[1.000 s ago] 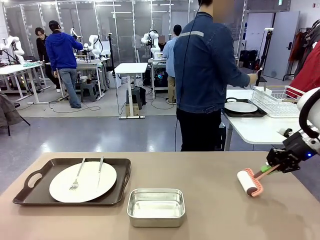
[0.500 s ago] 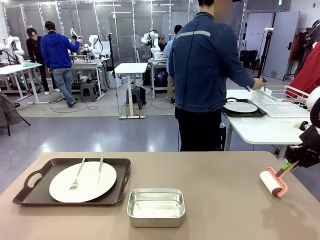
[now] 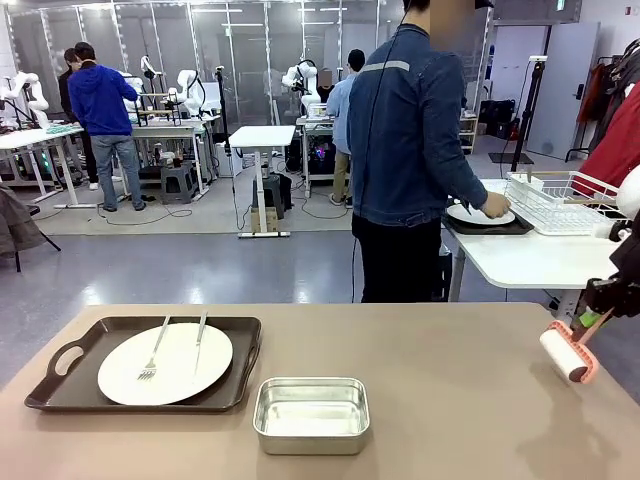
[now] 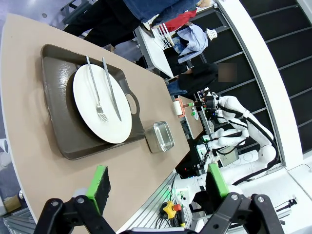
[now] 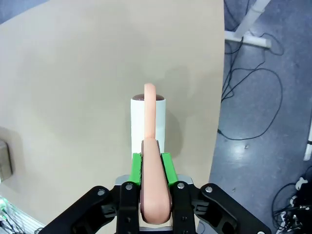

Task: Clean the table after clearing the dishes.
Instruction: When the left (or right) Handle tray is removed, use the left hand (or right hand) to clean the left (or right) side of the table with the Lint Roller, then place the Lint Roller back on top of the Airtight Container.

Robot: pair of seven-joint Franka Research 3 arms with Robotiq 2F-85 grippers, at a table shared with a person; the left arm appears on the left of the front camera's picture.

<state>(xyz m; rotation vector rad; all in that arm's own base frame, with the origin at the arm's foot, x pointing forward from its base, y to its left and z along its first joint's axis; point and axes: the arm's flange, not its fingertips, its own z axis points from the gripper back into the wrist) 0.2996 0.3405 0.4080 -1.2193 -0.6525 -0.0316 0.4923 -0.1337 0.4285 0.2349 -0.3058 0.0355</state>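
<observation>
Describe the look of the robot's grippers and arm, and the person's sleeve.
The left gripper and right gripper are black, each with two fingers bearing green pads. The right arm is white. The person's sleeve is dark blue denim.

The right gripper (image 5: 151, 163) has its jaws closed firmly on the pink roller handle (image 5: 150, 141), which runs straight out between the two green pads (image 5: 136, 168). The left gripper (image 4: 158, 181) has its jaws wide apart, the pads facing each other.
</observation>
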